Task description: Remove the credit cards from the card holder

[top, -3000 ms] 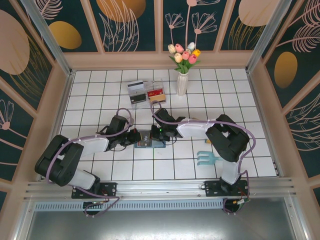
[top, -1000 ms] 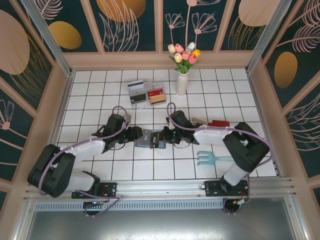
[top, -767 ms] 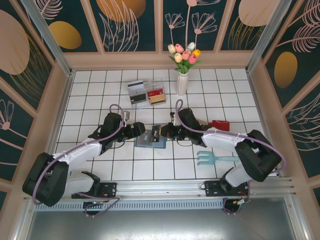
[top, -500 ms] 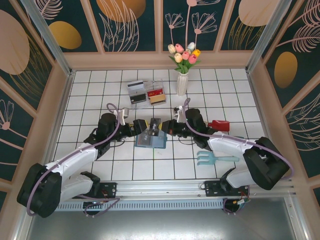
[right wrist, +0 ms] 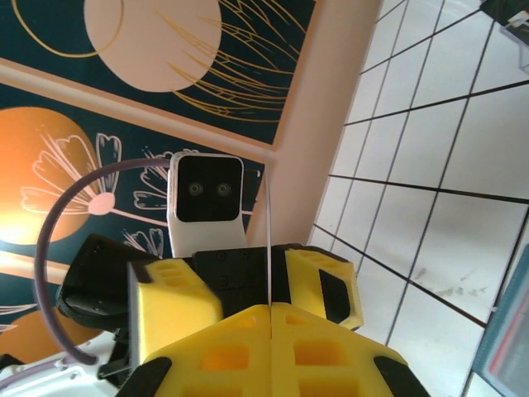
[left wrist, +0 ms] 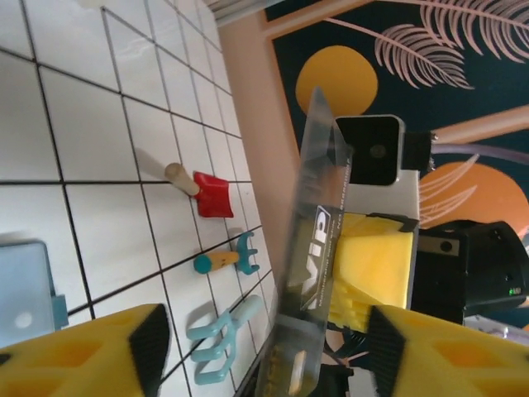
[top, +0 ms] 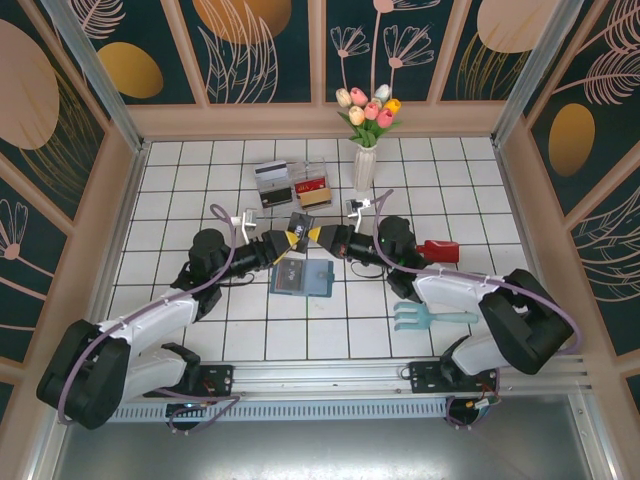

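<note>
moved: both grippers have climbed off the card holder (top: 302,280), where they sat three seconds ago, and shifted toward the far edge of the tabletop (top: 180,200); a black card (top: 298,226) has come up with them, and the holder has kept its place.
black card: in the air over the holder's far side, between the two grippers; the left wrist view shows it (left wrist: 310,265) dark, partly see-through, with "vip" printed along it; the right wrist view catches it edge-on as a thin line (right wrist: 269,240).
right gripper (top: 316,236): clenched on the black card, its yellow fingers pressed together with the card's edge between them (right wrist: 270,310).
left gripper (top: 290,240): released, its fingers spread wide to either side of the card and clear of it (left wrist: 264,322).
card holder: lying open and flat near the middle of the tabletop, something dark on its left half.
clear tray (top: 291,192): toward the far edge, a grey card (top: 268,180) in its left compartment, a red card (top: 312,184) in its right.
vase of tulips (top: 364,165): upright, just right of the tray.
red scoop (top: 437,248): beside the right arm.
hand rake (top: 425,318): toward the near right corner.
</note>
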